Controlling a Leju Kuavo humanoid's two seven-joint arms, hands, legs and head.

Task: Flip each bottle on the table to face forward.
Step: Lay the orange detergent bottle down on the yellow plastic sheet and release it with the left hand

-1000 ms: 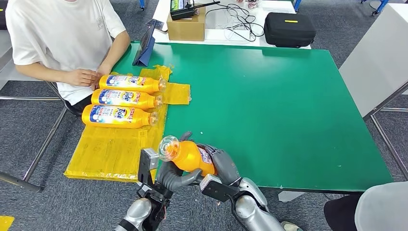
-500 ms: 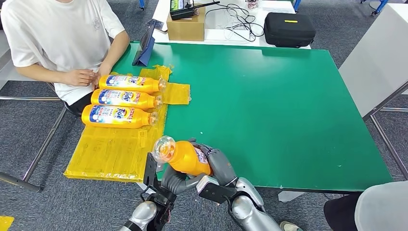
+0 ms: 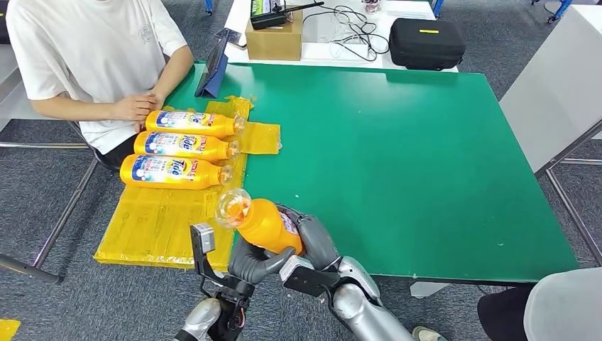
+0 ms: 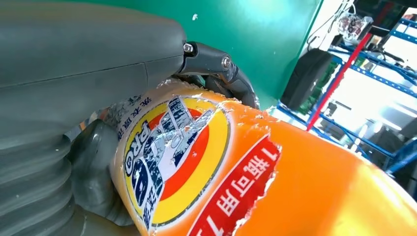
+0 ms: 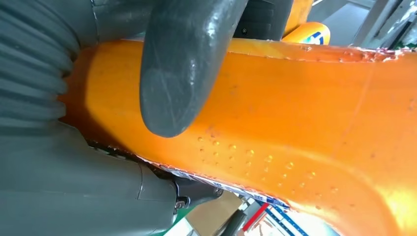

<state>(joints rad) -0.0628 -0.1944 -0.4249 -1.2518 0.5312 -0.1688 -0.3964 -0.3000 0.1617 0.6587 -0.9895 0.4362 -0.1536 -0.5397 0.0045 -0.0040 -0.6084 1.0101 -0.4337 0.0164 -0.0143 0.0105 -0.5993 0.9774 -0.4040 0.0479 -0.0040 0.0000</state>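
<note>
Both hands hold one orange detergent bottle (image 3: 261,224) above the near edge of the green table (image 3: 397,156), its clear cap pointing left and up. My left hand (image 3: 247,263) grips it from below, and my right hand (image 3: 316,240) wraps its base. The left wrist view shows the left hand (image 4: 74,88) against the bottle's (image 4: 255,187) torn label. In the right wrist view, the right hand (image 5: 69,162) lays a thumb across the bottle's (image 5: 305,113) plain orange side. Three more bottles (image 3: 186,145) lie side by side on a yellow mat (image 3: 156,220), labels up, caps to the right.
A person in a white shirt sits at the table's left, one hand (image 3: 135,106) beside the farthest bottle. A tablet (image 3: 213,71) leans at the table's far left corner. Behind it are a cardboard box (image 3: 275,39), cables and a black case (image 3: 427,42).
Both hands have carried the bottle left and slightly up, toward the yellow mat. The person's hand has shifted a little. The three lying bottles have not moved.
</note>
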